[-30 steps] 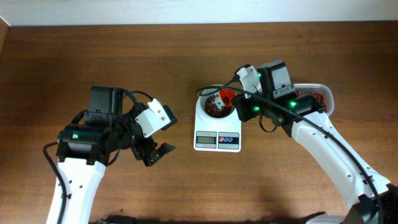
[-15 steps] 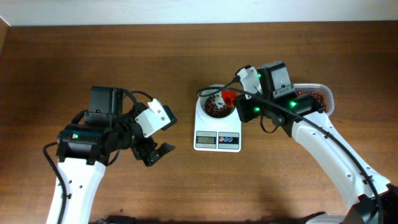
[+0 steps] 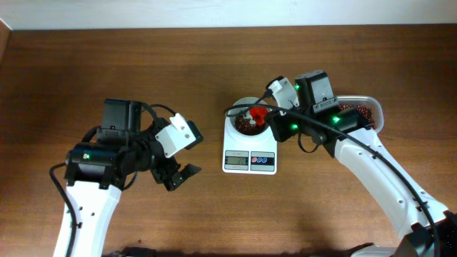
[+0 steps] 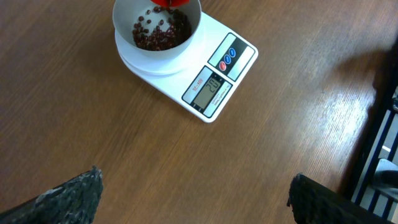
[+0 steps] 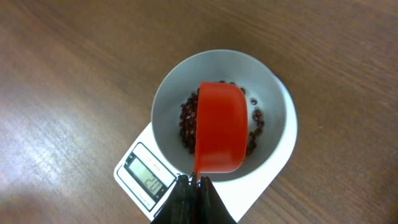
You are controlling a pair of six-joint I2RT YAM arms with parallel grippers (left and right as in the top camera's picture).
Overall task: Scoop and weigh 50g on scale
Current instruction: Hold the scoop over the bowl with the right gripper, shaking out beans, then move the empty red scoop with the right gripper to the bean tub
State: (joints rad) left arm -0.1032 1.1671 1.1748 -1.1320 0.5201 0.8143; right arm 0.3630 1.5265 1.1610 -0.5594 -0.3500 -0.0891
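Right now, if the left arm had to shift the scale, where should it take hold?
Probably the scale's flat base at the display end, jaws across its two side edges, coming in from that end. The bowl holds loose beans, and the orange scoop in the right gripper hangs over it.

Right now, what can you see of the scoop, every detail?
The scoop is red-orange, smooth plastic by its look, with a rounded cup and a thin handle. The shut right gripper pinches the handle. It hangs above the scale's white bowl, outer side toward the wrist camera, so its inside is hidden. Dark beans lie in the bowl beneath; whether it touches them is unclear.
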